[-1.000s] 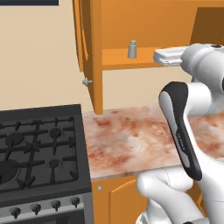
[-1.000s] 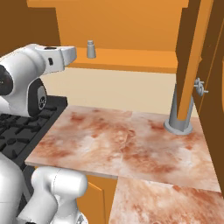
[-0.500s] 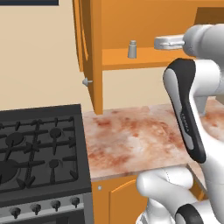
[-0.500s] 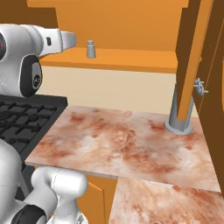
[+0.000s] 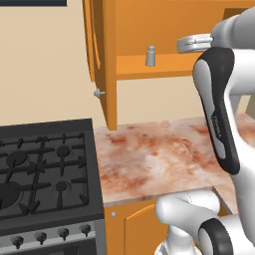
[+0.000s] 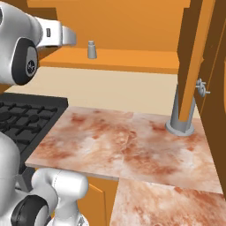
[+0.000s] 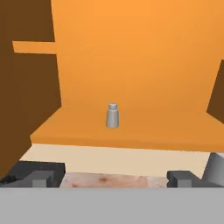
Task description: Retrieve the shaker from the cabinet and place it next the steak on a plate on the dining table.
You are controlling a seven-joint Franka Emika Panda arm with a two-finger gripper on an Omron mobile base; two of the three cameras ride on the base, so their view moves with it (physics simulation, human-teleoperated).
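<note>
The shaker [image 5: 150,56] [image 6: 92,49] is a small grey metal cylinder standing upright on the orange shelf of the open cabinet [image 5: 164,65] [image 6: 132,60]. My gripper [image 5: 185,45] [image 6: 69,36] hovers slightly above shelf height in front of the cabinet, a short way from the shaker and apart from it. In the hand view the shaker [image 7: 112,116] stands straight ahead at mid-shelf, and my gripper [image 7: 112,178] is open, fingertips [image 7: 41,177] wide apart with nothing between them. The steak, the plate and the dining table are out of view.
The left cabinet door [image 5: 102,60], with a silver knob, hangs open beside the shelf; the right door [image 6: 196,44] is open too. A tall grey canister [image 6: 181,117] stands on the marbled worktop [image 5: 159,154]. A black stove [image 5: 45,169] adjoins it on the left.
The hand has risen from about shelf height to slightly above it, most of it in the first half second. The shaker has not moved and the jaws have stayed wide.
</note>
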